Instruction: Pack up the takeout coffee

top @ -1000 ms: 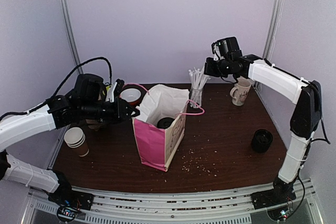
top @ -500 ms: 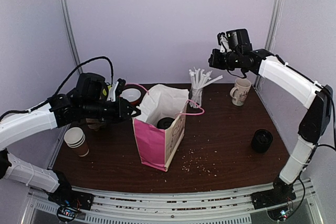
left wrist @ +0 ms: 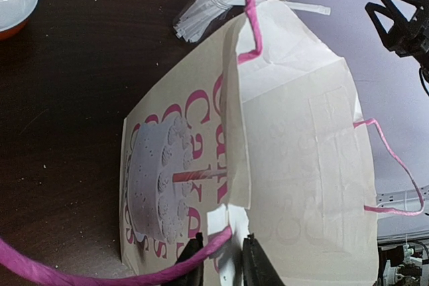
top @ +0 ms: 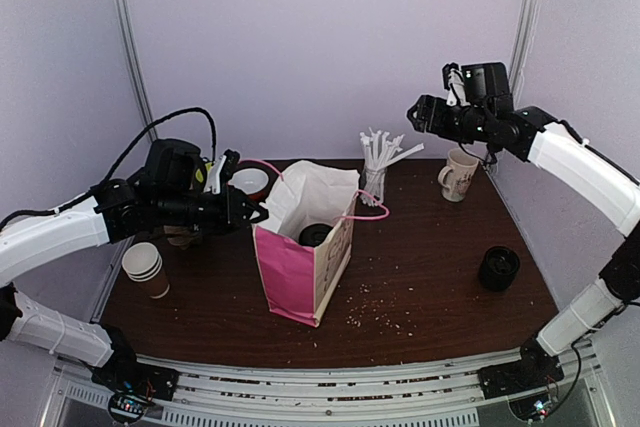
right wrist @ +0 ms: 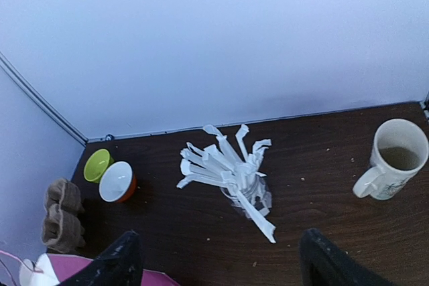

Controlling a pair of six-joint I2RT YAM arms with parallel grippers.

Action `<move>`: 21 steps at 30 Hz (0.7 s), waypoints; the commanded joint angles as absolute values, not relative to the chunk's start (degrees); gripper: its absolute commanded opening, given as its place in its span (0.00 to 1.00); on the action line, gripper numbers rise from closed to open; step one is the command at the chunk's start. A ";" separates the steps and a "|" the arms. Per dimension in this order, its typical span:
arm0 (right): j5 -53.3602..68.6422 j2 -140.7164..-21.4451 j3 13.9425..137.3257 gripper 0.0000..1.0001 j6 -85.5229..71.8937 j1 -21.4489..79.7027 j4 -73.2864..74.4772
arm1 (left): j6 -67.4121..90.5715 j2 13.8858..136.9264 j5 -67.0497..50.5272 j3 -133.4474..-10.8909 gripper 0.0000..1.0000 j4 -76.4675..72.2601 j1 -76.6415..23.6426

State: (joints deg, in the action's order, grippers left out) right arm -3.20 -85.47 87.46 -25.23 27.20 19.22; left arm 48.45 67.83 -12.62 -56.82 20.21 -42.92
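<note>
In the bag (top: 300, 272) I see only the lid of the takeout coffee (top: 316, 234); paper hides its cup. My left claw (left wrist: 223, 260) nips the bag's paper rim, fingers cut off by the bottom edge. The spread fingertips of my right claw (right wrist: 218, 262) are cropped too.

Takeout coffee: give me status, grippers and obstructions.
Left gripper shut on the bag rim. Right gripper open, empty, above the straws. Takeout coffee inside the bag, black lid showing. Bag mouth unobstructed.
</note>
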 commanded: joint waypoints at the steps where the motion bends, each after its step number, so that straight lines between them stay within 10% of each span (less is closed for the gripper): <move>1: -6.75 -79.34 78.62 0.88 -31.35 26.76 13.66 | 47.45 67.27 -12.11 -56.62 0.22 19.39 -42.98; 7: -3.13 -81.91 74.36 0.91 -34.99 26.58 11.41 | 47.01 67.67 -12.74 -56.34 0.22 18.98 -42.98; 21: 0.06 -93.66 80.78 0.58 -37.22 24.30 8.04 | 46.85 67.41 -12.32 -56.07 0.22 19.02 -42.98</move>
